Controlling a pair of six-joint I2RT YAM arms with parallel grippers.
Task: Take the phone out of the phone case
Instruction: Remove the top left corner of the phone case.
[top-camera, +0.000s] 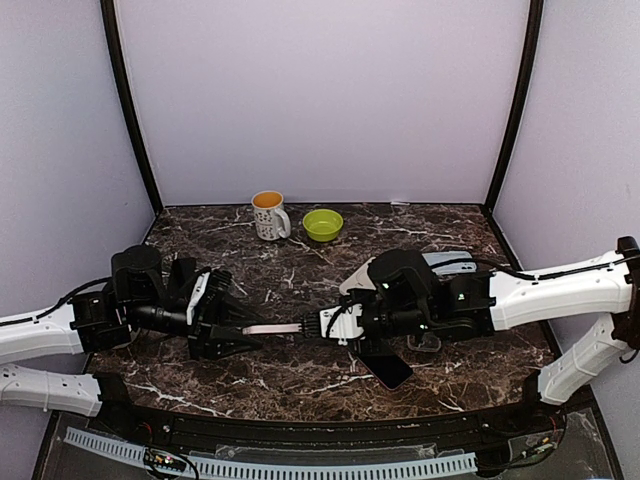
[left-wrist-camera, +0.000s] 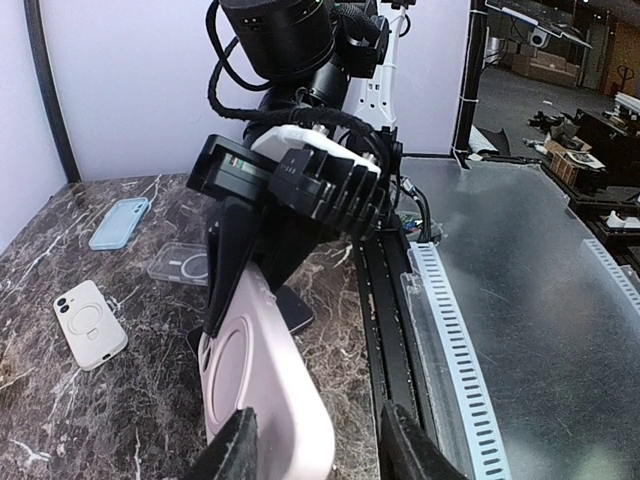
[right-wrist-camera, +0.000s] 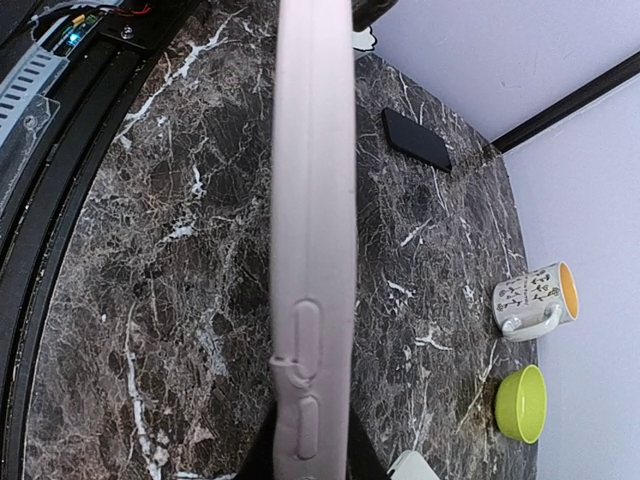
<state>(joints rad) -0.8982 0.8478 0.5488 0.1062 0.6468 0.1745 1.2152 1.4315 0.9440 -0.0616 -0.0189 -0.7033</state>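
Note:
A pale pink phone case (top-camera: 275, 328) hangs level above the table between my two grippers. My right gripper (top-camera: 322, 326) is shut on its right end; the right wrist view shows the case (right-wrist-camera: 312, 240) edge-on, side buttons toward the camera, a finger on each face. My left gripper (top-camera: 232, 337) is open around the other end. In the left wrist view the case back (left-wrist-camera: 265, 385) with its round ring lies against one finger (left-wrist-camera: 232, 452), and a gap separates it from the other finger (left-wrist-camera: 408, 450). Whether a phone sits inside is hidden. A black phone (top-camera: 386, 369) lies on the table below the right arm.
A white mug (top-camera: 268, 214) and a green bowl (top-camera: 322, 224) stand at the back. A white case (left-wrist-camera: 90, 322), a clear case (left-wrist-camera: 185, 265) and a light blue case (left-wrist-camera: 120, 222) lie beyond the right arm. A dark flat slab (right-wrist-camera: 415, 138) lies near the left arm. The table's black front rail (top-camera: 320, 432) is close.

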